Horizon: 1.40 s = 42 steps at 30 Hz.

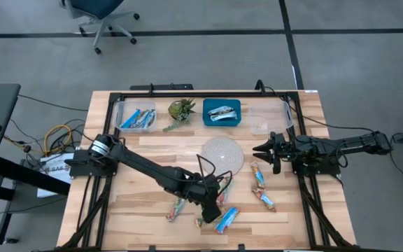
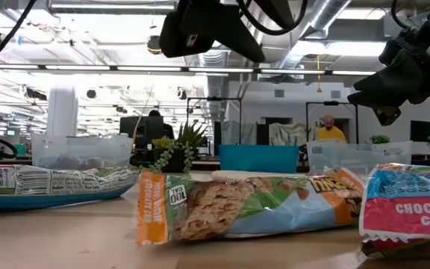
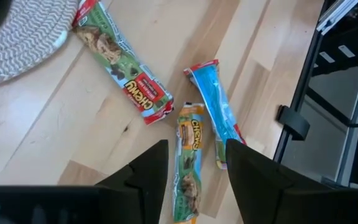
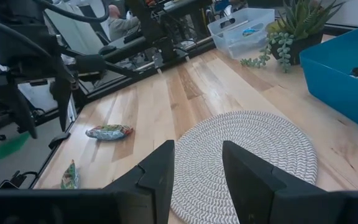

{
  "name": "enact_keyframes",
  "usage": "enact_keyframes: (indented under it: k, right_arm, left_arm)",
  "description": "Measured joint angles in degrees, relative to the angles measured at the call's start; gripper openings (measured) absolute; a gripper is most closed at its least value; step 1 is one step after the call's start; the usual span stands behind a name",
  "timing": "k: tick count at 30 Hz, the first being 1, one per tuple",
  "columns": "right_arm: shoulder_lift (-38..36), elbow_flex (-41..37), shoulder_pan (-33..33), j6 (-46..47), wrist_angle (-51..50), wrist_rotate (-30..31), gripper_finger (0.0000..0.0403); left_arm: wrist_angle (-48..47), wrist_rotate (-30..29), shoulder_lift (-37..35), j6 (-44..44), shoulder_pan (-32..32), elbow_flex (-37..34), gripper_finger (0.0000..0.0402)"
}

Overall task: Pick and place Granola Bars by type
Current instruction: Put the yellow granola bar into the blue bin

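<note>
Granola Bars lie scattered on the wooden table. In the left wrist view an orange-and-green bar (image 3: pixel 188 149), a blue bar (image 3: pixel 215 106) and a red-and-green bar (image 3: pixel 120 65) lie flat. My left gripper (image 1: pixel 214 208) (image 3: pixel 194 180) hangs open above the orange-and-green bar, clear of it. More bars lie at the near edge (image 1: pixel 227 218) (image 1: pixel 175 208) and the right (image 1: pixel 261 187). My right gripper (image 1: pixel 263 150) (image 4: pixel 197 174) waits open at the right, by the round mat (image 1: pixel 222 155).
Along the far edge stand a clear bin with blue bars (image 1: pixel 137 117), a small plant (image 1: pixel 182 110), a blue bin with silver-green bars (image 1: pixel 222 112) and a clear bin (image 1: pixel 270 117). A black frame (image 1: pixel 306 203) borders the table's sides.
</note>
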Motion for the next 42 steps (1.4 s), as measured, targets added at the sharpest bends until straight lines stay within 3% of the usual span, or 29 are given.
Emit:
enact_keyframes:
  k: [24, 29, 36, 42]
  right_arm:
    - [0.00, 0.01, 0.00, -0.01, 0.00, 0.00, 0.0127]
    - [-0.01, 0.01, 0.01, -0.02, 0.00, 0.00, 0.0127]
    - [-0.06, 0.00, -0.01, -0.02, 0.24, 0.02, 0.0127]
    - [0.00, -0.01, 0.00, -0.02, 0.06, 0.00, 0.0127]
  left_arm:
    - [-2.96, 1.70, 0.06, 8.11, -4.12, 0.00, 0.0153]
    - [-1.77, 3.40, 4.20, 3.21, -5.29, 0.05, 0.0153]
    - [6.83, 5.83, 9.88, 4.15, -6.09, 0.05, 0.0153]
    - [5.47, 1.84, 11.34, 5.00, -5.78, 0.02, 0.0153]
